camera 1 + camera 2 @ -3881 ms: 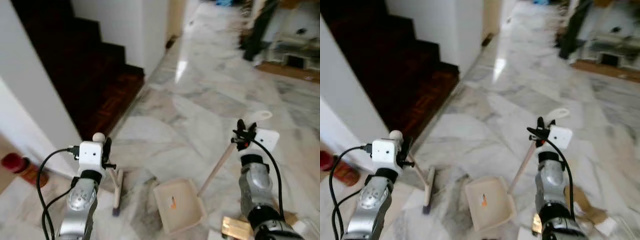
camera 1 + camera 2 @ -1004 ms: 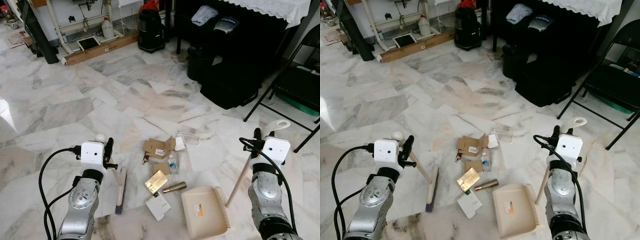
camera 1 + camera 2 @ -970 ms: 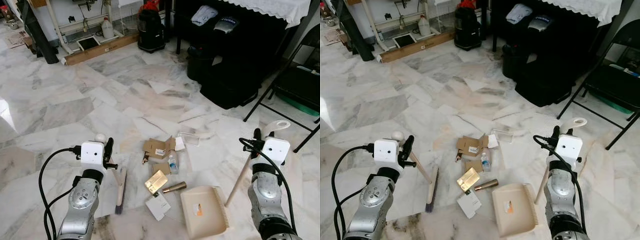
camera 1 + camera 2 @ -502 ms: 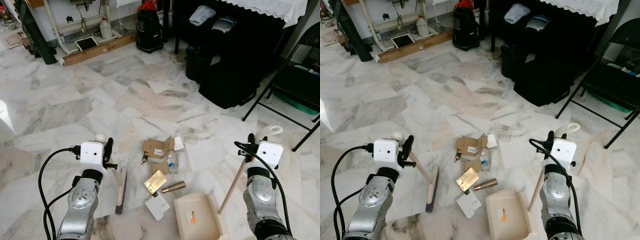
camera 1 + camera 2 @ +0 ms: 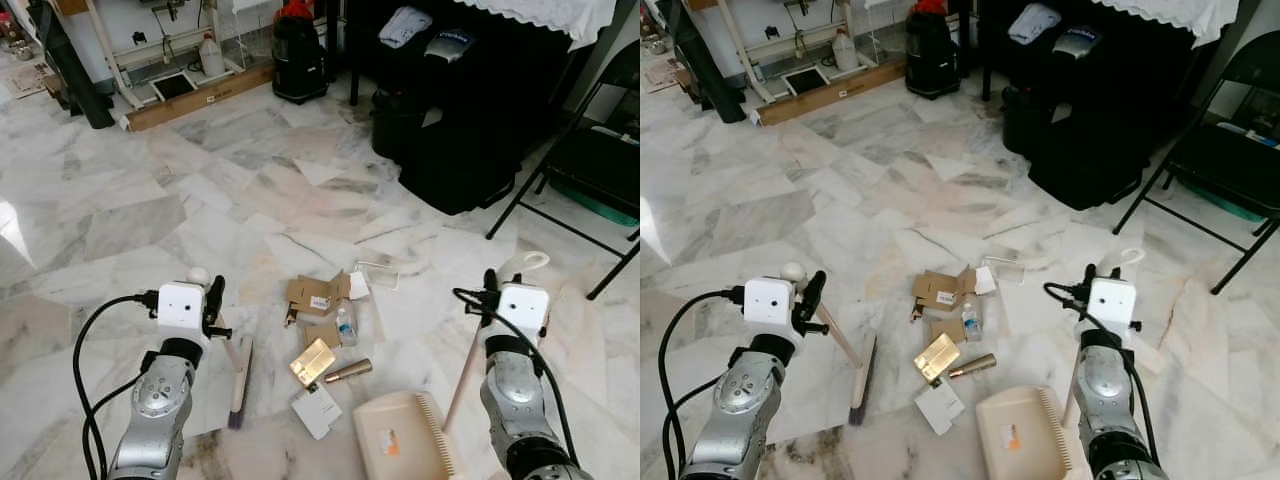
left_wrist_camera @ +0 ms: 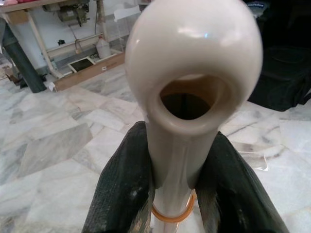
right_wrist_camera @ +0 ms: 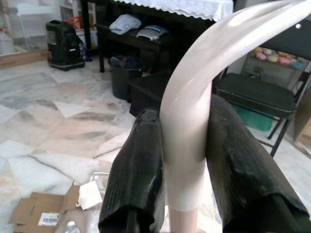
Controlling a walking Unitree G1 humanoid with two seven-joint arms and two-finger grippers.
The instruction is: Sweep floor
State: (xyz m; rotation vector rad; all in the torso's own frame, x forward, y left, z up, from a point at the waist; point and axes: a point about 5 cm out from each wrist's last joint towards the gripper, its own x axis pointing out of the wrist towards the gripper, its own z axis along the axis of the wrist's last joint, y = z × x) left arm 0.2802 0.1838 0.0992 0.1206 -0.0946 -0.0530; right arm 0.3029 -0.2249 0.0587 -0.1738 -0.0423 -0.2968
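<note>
- Dustpan [image 5: 405, 440]: I see its near end cut off by the bottom edge of the picture.
- Folding chair [image 5: 590, 150]: the right edge cuts it; I can't see the seat whole.
- Label on the cardboard box [image 5: 318, 297]: too small for me to read.
- Broom [image 5: 238, 380]: upper handle hidden behind the left arm's camera block.
- Small bottle [image 5: 346, 327]: I can't read its print.

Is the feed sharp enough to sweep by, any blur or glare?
Eye views: sharp, litter pile crisp, window glare on marble floor at far left. Left wrist view: broom handle soft up close. Right wrist view: dustpan handle bright with glare.
</note>
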